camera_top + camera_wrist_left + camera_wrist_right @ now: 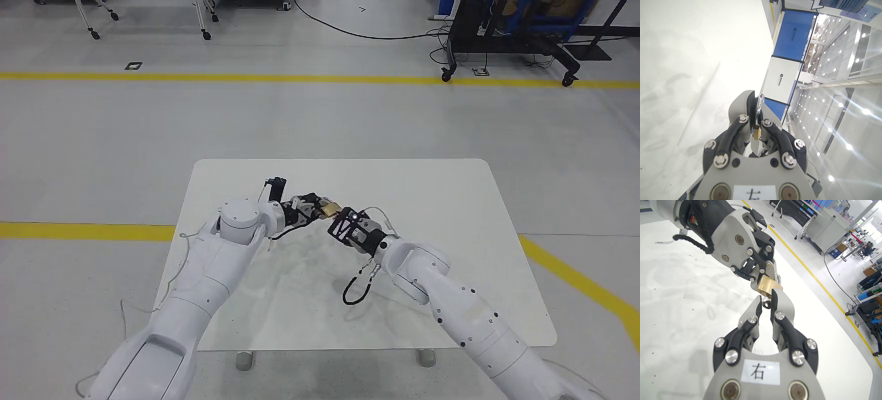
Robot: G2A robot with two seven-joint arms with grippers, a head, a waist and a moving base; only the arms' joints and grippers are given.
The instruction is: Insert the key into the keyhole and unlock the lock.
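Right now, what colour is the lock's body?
Brass-gold; the lock shows best in the right wrist view.

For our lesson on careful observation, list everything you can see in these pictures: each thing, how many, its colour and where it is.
lock: one, brass with a silver shackle, held above the middle of the table
key: one, silver, head right at the lock's end, blade hidden
table: one, white, under both arms
floor lines: two, yellow, one beyond the table, one level with it
cable: one, black, on the floor beyond the far line
left pincer: one, grey and black, shut on the lock
right pincer: one, grey and black, closing on the key
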